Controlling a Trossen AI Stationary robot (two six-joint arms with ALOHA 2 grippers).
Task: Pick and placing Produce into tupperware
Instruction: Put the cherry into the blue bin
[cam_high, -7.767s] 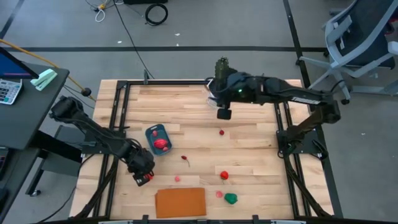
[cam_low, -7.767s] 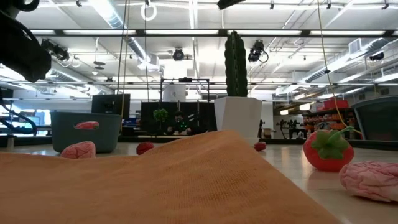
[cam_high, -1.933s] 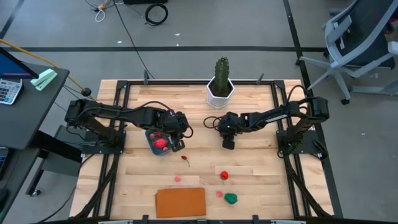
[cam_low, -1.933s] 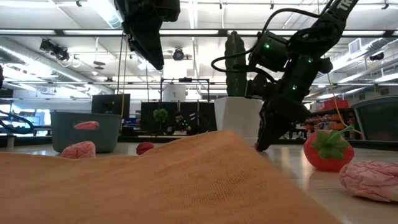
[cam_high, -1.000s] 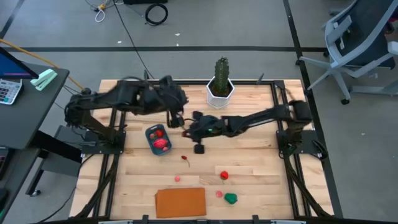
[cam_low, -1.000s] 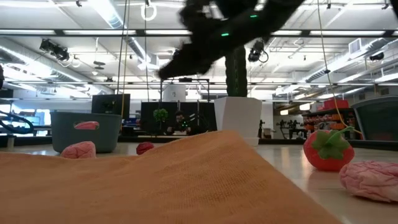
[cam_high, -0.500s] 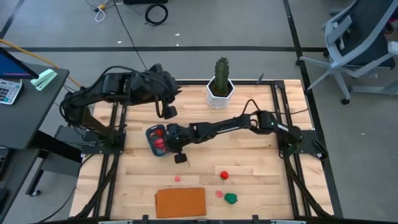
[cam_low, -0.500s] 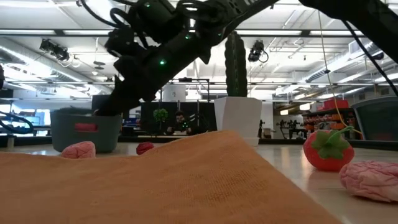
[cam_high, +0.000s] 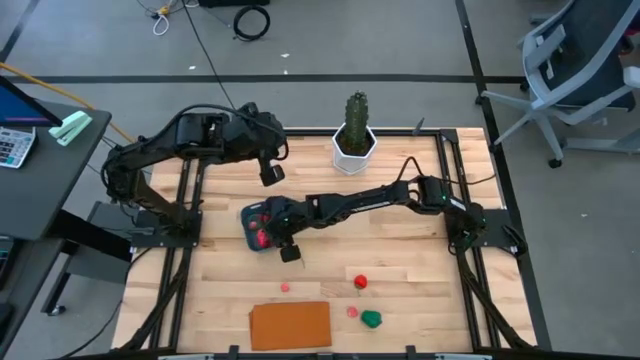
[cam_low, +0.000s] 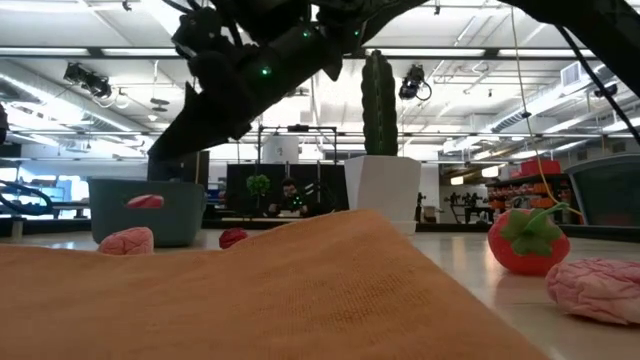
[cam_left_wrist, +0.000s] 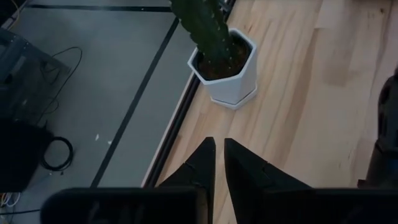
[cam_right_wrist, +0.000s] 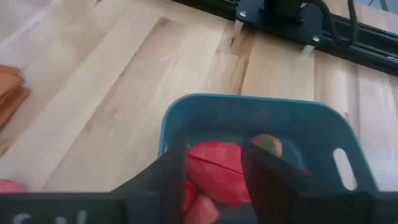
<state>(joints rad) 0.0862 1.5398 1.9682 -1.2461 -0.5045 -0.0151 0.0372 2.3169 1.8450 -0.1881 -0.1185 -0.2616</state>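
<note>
The teal tupperware (cam_high: 247, 213) stands left of the table's middle. Red produce (cam_right_wrist: 214, 171) and a small round piece (cam_right_wrist: 266, 144) lie inside it. My right gripper (cam_right_wrist: 214, 151) hangs over it, open, one finger on either side of the red produce without touching it; in the high view the right gripper (cam_high: 270, 232) covers part of the tupperware. My left gripper (cam_high: 270, 176) is raised toward the far edge, shut and empty. A strawberry (cam_high: 360, 283), two pink pieces (cam_high: 285, 287) (cam_high: 352, 312) and a green one (cam_high: 371, 319) lie on the table.
An orange cloth (cam_high: 290, 325) lies at the near edge and fills the low view's foreground. The cactus in its white pot (cam_high: 354, 140) stands at the far edge, just ahead of my left gripper (cam_left_wrist: 219, 142). Bare wood lies right of the strawberry (cam_low: 527, 240).
My right gripper has swept from the far edge by the cactus toward the left and come down over the tupperware. My left arm has drawn back from the tupperware, up and toward the far edge.
</note>
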